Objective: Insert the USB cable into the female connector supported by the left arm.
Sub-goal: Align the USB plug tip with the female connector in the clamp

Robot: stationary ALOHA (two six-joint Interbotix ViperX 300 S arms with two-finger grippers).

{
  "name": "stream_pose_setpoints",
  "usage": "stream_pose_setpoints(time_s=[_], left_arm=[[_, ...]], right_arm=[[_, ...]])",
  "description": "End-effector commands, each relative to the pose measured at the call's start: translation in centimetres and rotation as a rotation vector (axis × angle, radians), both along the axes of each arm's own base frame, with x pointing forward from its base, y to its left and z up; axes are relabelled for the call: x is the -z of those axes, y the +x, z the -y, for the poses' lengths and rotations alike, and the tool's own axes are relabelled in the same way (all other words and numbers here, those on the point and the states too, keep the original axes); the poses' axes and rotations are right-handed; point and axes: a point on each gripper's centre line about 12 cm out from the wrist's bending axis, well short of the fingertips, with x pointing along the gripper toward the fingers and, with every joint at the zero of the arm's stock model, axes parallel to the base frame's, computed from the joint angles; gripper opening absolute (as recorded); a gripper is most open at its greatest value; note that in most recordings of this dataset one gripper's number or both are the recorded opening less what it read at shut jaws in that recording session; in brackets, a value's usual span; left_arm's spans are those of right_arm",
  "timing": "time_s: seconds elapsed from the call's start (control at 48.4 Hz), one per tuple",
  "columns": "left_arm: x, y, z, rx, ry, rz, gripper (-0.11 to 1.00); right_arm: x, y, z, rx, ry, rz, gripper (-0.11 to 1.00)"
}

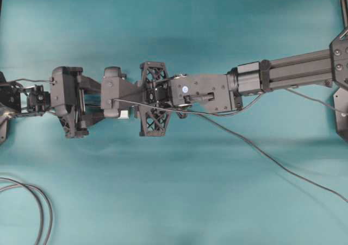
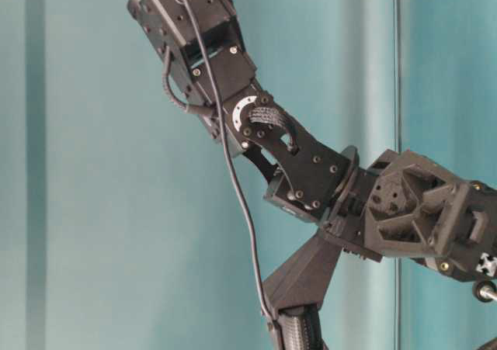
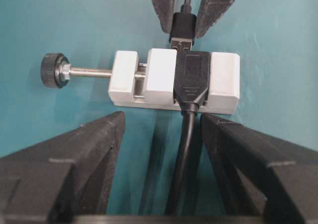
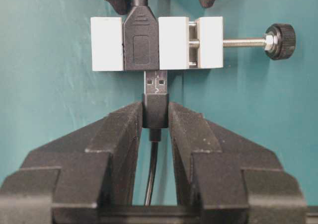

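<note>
Right gripper (image 4: pixel 155 117) is clamped on the black body of the USB cable (image 4: pixel 155 110)'s plug. Silver tip sticks out past the fingertips, cable runs back between the fingers.

Key relation: the female connector (image 4: pixel 141 42) sits slightly left of the tip in the right wrist view, just beyond it. From the right wrist view the tip is near the socket mouth. It has not entered; a good length of silver is exposed. Plug long axis and socket long axis look parallel, but with a side offset in both wrist views. So you want a small sideways shift away from the clamp screw, then a straight push along the plug axis.

Left gripper (image 3: pixel 159 129) is on the far side of the block from you, fingers spread wide and flanking the connector's own cable (image 3: pixel 184 149). Whether the fingers (image 3: pixel 94 149) actually bear on the white block isn't visible, so judge the back-support as uncertain; block may slide away when you push.

To the side of the block: the clamp screw with black knob (image 4: pixel 279 41), well clear of the insertion line.

Overhead, both wrists crowd together mid-table (image 1: pixel 163 201); USB cable trails off behind the right arm, loose. Nothing stands between tip and socket.
</note>
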Motion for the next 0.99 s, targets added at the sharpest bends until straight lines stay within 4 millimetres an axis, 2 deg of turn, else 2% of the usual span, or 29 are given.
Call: stream_pose_setpoints(time_s=[0.0,0.289,0.703,0.972], left_arm=[[-0.1,0.4,-0.2,0.002,0.015,0.001,0.69],[-0.2,0.3,-0.2,-0.001,0.012,0.0,0.69],[0.2,-0.2,-0.1,0.002,0.008,-0.047,0.69],[0.2,-0.3,-0.1,0.006,0.013,-0.057,0.69]], right_arm=[[-3.0,0.9,0.0,-0.005,-0.006,0.078,0.21],[-3.6,0.7,-0.3,-0.008,-0.006,0.077,0.21],[-3.4,0.5,-0.4,-0.011,-0.007,0.066,0.21],[-4.4,0.2,-0.4,-0.013,-0.01,0.081,0.21]])
